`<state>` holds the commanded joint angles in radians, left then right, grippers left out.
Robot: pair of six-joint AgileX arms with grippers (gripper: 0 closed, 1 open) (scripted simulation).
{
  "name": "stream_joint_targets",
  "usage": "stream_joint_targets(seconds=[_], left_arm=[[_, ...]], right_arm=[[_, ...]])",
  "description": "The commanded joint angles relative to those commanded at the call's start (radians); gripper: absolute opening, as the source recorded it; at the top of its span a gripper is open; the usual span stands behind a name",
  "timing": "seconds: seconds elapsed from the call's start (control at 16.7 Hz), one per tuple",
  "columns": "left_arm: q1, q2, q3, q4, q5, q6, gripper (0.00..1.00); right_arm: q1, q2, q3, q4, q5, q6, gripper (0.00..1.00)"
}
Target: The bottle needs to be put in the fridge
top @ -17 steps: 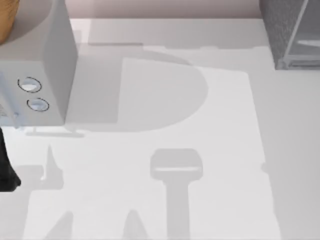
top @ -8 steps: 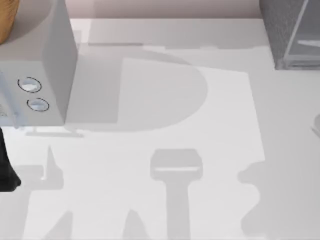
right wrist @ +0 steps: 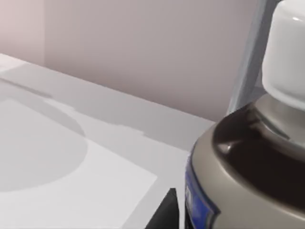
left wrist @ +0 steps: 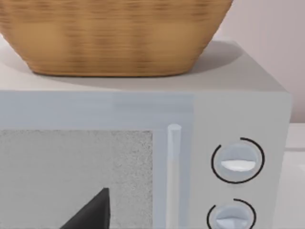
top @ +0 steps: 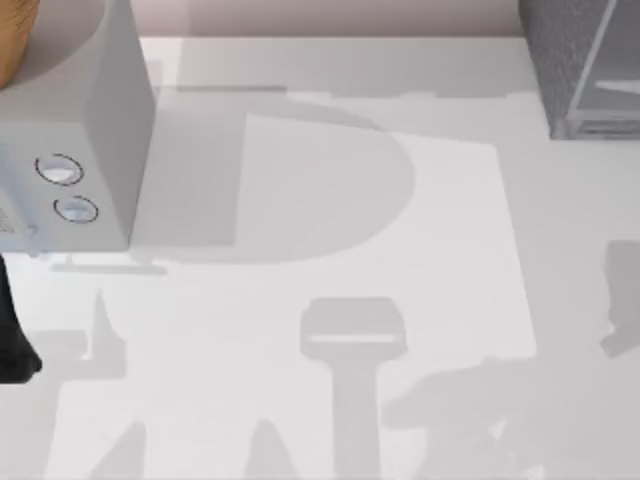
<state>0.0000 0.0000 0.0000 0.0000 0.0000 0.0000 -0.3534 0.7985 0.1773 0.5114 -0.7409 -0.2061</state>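
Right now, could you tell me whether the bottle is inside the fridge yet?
Not yet: in the right wrist view the bottle is close to the camera, with the fridge edge behind it.

Left arm (top: 12, 335): a matte black, plain-surfaced segment at the top view's left edge. Left wrist view: matte black wedge-shaped finger (left wrist: 90, 212), flat-faced, tapering to a point. Right wrist view: small black angular finger (right wrist: 164, 212), smooth, unmarked.
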Motion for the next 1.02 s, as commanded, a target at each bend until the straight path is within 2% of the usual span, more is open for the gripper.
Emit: stream_joint_targets(seconds=[0.36, 0.6, 0.78, 1.02], left_arm=[[0.000, 0.000, 0.000, 0.000, 0.000, 0.000, 1.00], [0.000, 0.000, 0.000, 0.000, 0.000, 0.000, 1.00], [0.000, 0.000, 0.000, 0.000, 0.000, 0.000, 1.00], [0.000, 0.000, 0.000, 0.000, 0.000, 0.000, 1.00]], right_arm=[[0.195, -0.480, -0.113, -0.285, 0.419, 0.118, 0.01], [0.305, -0.705, -0.163, -0.443, 0.647, 0.180, 0.01], [0.349, -0.790, -0.177, -0.506, 0.732, 0.204, 0.01], [0.353, -0.798, -0.177, -0.511, 0.741, 0.206, 0.01]])
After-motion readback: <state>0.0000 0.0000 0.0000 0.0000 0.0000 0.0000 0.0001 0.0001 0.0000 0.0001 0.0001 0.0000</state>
